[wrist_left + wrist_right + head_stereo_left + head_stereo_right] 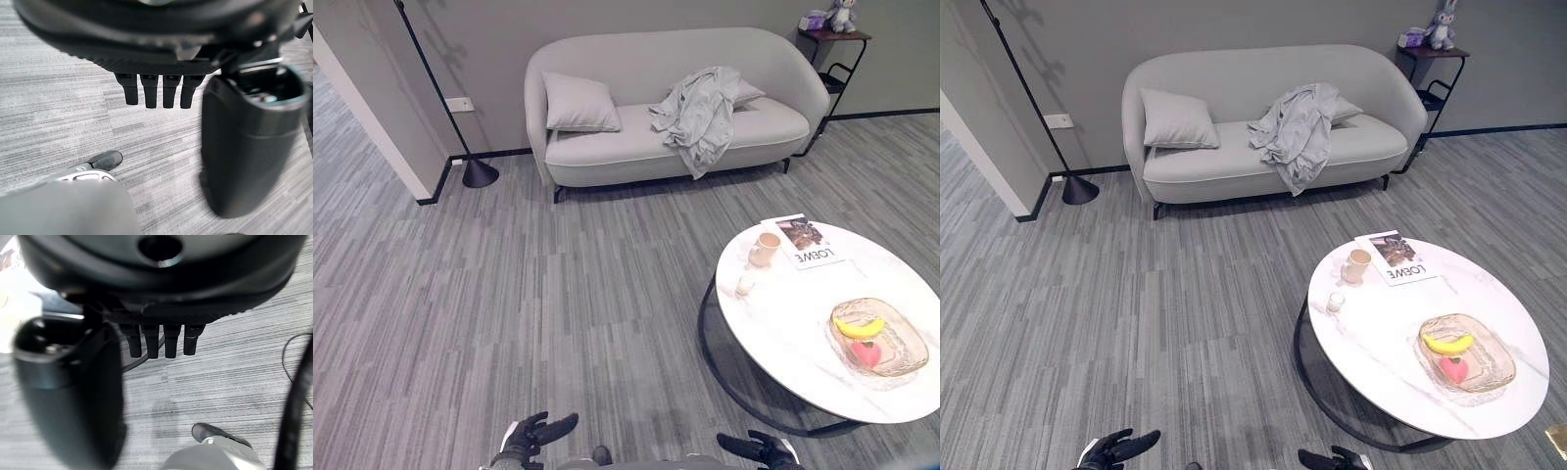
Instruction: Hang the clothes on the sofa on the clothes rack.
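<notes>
Grey garment (pixel 700 116) lies crumpled on the sofa (pixel 607 147), draped over the right half of the seat and hanging past its front edge, with a grey cushion (pixel 579 103) at the left end and another partly hidden behind the garment. Left hand (pixel 536 434) and right hand (pixel 759 449) hang low over the carpet, well apart from the sofa, fingers (pixel 149 90) straight and relaxed, holding nothing. Round white table (pixel 783 323) at right carries a cup (pixel 765 249), a magazine (pixel 803 240) at its far edge and a glass tray (pixel 906 343) with fruit.
</notes>
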